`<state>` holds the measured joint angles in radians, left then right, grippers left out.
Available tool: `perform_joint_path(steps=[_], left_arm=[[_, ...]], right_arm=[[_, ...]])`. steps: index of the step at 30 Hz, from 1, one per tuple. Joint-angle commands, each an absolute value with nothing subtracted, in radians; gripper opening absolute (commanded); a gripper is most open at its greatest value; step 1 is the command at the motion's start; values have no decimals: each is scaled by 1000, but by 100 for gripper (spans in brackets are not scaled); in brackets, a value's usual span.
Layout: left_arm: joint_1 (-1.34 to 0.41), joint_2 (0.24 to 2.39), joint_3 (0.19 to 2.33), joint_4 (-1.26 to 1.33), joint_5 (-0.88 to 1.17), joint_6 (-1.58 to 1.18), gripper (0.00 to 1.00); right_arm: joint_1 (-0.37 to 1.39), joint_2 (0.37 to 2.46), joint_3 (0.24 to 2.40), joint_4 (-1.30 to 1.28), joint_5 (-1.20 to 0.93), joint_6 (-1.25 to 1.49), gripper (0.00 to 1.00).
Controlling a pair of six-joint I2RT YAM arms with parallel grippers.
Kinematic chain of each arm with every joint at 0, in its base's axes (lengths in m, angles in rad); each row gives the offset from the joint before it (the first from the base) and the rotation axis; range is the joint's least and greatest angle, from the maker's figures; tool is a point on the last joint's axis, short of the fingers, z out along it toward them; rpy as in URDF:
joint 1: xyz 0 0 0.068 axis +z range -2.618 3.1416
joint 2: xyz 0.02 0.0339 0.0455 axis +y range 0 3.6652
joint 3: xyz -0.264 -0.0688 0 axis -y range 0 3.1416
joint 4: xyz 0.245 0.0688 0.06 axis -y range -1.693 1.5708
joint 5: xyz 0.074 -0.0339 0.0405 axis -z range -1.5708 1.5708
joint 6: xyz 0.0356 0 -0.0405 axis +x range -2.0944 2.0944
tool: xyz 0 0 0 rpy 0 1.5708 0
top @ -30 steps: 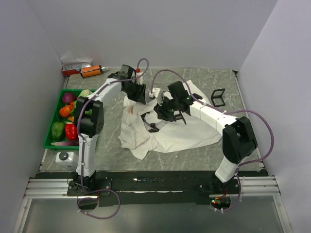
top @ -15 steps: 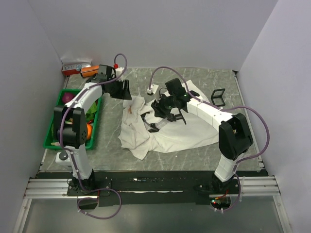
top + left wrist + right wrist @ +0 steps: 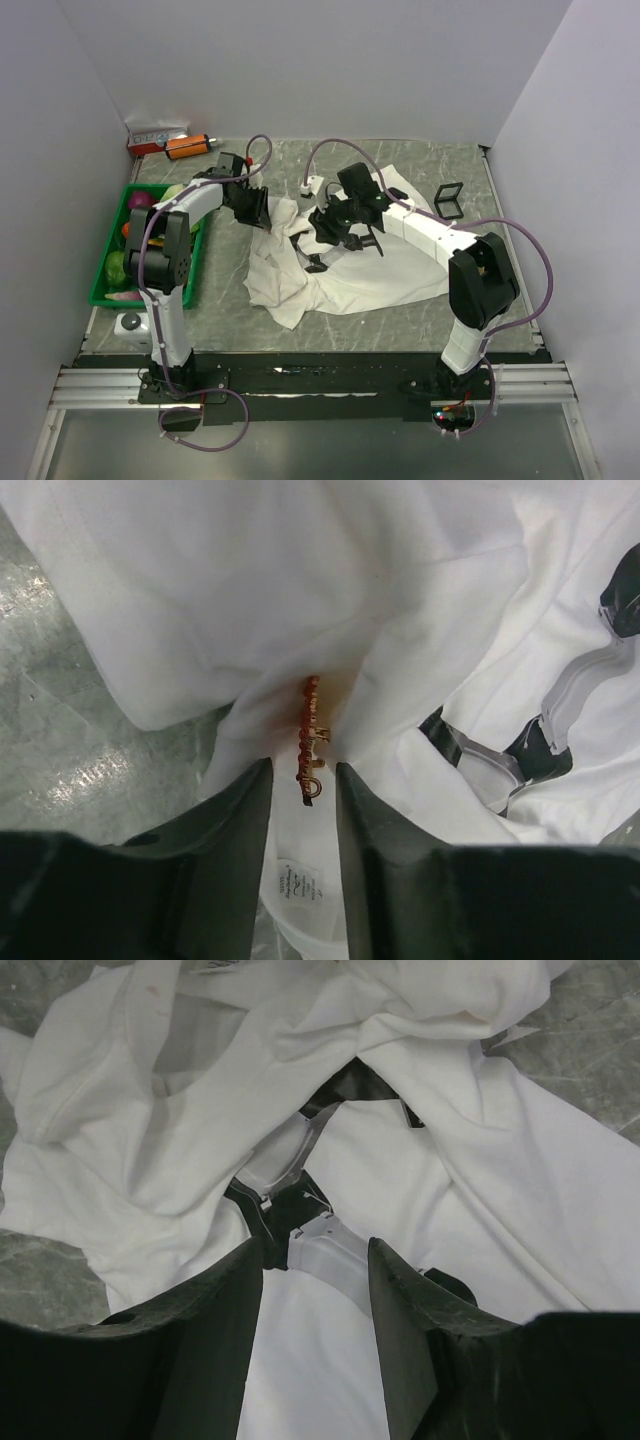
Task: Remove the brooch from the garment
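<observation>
The white garment (image 3: 350, 280) lies crumpled on the table (image 3: 420, 325). Your right end effector (image 3: 315, 1260) hovers above the garment's middle, jaws apart. Your left end effector (image 3: 303, 780) stands unclenched around the brooch (image 3: 311, 738), pinned near the garment's left edge. Close on metal only, not cloth.

From my remote seat I count two claws over the desk (image 3: 400, 320): one left claw (image 3: 256, 210) and one right claw (image 3: 330, 230). There is one white garment (image 3: 350, 280) and one brooch (image 3: 310, 742). One green crate (image 3: 96, 297) holds vegetables too crowded to count. The rest are singles: an orange-and-black cylinder (image 3: 188, 146), a red-and-white box (image 3: 155, 136), a black square frame (image 3: 449, 201) and a small grey-white device (image 3: 133, 323).
</observation>
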<state>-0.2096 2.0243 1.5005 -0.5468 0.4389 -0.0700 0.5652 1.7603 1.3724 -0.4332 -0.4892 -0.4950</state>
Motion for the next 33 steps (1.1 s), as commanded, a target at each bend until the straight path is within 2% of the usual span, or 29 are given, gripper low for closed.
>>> perform_joint_path(steps=[1,4,8,16,21,28,33], left_arm=[[-210,2026,1542,-549,431,-80,34],[-215,2014,1534,-552,416,-71,23],[-224,1974,1523,-574,400,-60,1],[-222,1849,1505,-722,383,-129,1],[-225,1781,1453,-755,400,-256,1],[-224,1684,1320,-747,492,-339,1],[-221,1654,1270,-759,485,-359,1]], right_arm=[[575,1715,1359,-408,-480,-499,54],[575,1712,1353,-405,-480,-499,54],[577,1726,1367,-399,-489,-482,54],[624,1779,1492,-353,-561,-345,53],[715,1830,1531,-287,-410,-281,54],[790,1819,1413,-105,-396,-299,55],[819,1853,1402,-75,-417,-328,57]])
